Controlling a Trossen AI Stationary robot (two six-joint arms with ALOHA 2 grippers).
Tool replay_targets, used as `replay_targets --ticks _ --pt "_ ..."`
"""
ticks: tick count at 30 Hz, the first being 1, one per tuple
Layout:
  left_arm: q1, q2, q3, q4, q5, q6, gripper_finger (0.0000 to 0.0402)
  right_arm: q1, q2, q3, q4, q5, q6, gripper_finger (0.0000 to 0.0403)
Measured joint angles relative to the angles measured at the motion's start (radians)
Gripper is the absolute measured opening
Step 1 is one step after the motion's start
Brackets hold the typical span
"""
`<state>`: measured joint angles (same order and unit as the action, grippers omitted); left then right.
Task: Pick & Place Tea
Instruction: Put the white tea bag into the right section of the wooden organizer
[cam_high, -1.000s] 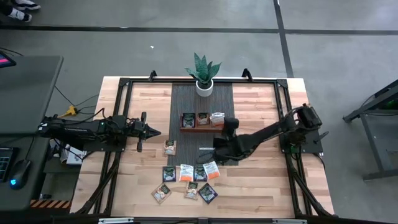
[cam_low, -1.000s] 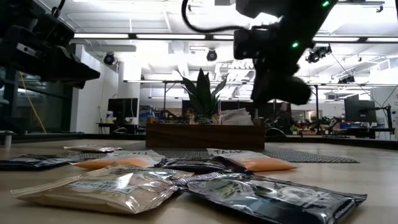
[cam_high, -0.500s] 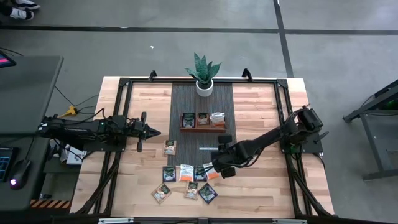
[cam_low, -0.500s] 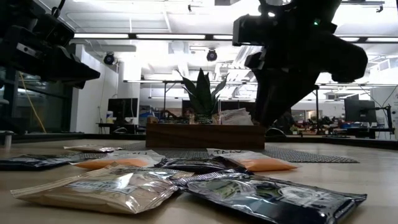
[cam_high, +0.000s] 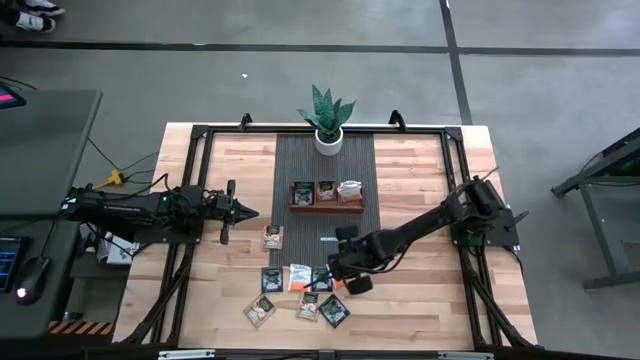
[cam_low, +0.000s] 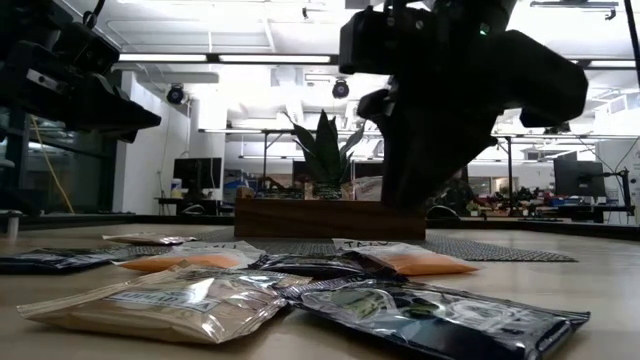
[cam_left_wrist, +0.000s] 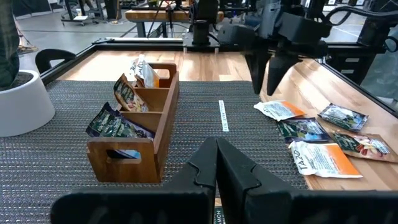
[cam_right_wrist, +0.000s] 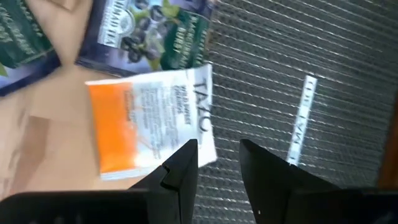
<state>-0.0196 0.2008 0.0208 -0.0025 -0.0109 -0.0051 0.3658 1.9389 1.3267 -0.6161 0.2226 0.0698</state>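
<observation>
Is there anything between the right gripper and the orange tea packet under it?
Nothing visible does. The right gripper hangs just above the orange-and-white packet, fingers open, with only free air between them. A dark packet lies beside the orange one, touching its edge but not covering it. The left gripper waits far off.

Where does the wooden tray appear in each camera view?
High view: wooden tray at mat centre, just below the potted plant.
Low view: mid-picture, in front of the plant.
Left wrist view: on the mat, beside the plant's white pot.
Right wrist view: just a sliver at the right edge.
Shared landmark: the plant.
</observation>
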Motion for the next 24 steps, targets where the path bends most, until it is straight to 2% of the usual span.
replay_targets --ticks 7,24 --pt "0.0 0.0 0.0 0.0 0.0 0.0 0.0001 -0.012 0.032 0.025 0.0 -0.043 -0.004 0.0115" --pt "0.0 0.0 0.0 0.0 0.0 0.0 0.0001 -0.027 0.065 0.034 0.004 -0.061 -0.019 0.0115"
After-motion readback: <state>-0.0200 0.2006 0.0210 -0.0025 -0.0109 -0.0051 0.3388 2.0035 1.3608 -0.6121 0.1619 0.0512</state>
